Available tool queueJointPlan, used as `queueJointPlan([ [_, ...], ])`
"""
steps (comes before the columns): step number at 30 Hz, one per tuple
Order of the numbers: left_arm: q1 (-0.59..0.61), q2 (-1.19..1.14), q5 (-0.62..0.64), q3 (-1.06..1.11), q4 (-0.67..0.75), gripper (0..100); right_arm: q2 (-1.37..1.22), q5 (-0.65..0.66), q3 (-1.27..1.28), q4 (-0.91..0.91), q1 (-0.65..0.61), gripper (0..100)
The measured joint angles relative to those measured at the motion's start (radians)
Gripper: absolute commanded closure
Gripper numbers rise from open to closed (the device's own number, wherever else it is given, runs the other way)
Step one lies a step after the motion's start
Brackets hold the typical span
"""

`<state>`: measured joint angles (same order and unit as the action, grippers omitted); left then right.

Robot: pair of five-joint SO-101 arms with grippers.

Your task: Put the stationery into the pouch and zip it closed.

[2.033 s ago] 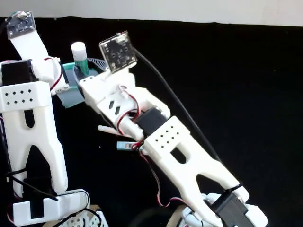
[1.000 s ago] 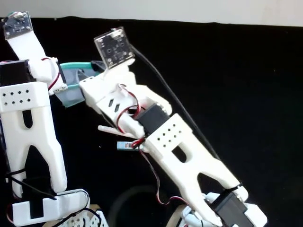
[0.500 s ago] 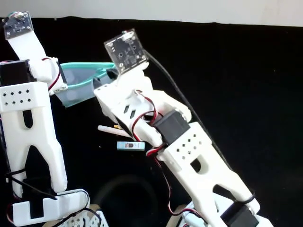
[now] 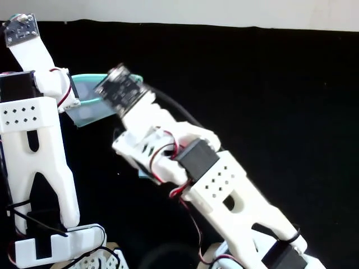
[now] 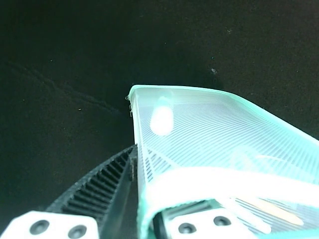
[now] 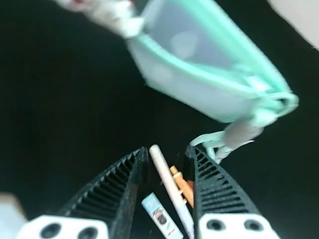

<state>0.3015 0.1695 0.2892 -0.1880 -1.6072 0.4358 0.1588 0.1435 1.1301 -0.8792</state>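
Observation:
My left gripper [image 5: 149, 167] is shut on the edge of the teal mesh pouch [image 5: 214, 134], holding it off the table at the back left [image 4: 90, 106]. A pale round shape [image 5: 161, 119] shows through the mesh. The pouch [image 6: 199, 74] hangs beyond my right gripper [image 6: 167, 150], its grey zip pull [image 6: 239, 132] dangling at one end. That gripper is open and points down at a white pen [image 6: 167, 184], an orange item [image 6: 182, 185] and a small light-blue piece [image 6: 159, 216] on the black table. The right arm [image 4: 168, 151] covers these from above.
The black table [image 4: 280, 84] stretches open to the right and the back. The left arm's white frame [image 4: 33, 145] stands at the left edge. A pale wall strip [image 4: 224, 11] runs behind the table.
The glue stick held at the pouch mouth two seconds ago is gone from the right gripper. The right arm has drawn back from the pouch and tipped down over the pen. The left arm kept still.

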Motion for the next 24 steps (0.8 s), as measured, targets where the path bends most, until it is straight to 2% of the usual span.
queueJointPlan([
  [15,0.000,0.000,0.000,0.000,0.018,99,-0.058,0.180,0.261,0.006,-0.031,86.8],
  [24,0.000,0.000,0.000,0.000,0.018,99,-0.086,0.272,0.454,-0.123,-0.031,86.8],
])
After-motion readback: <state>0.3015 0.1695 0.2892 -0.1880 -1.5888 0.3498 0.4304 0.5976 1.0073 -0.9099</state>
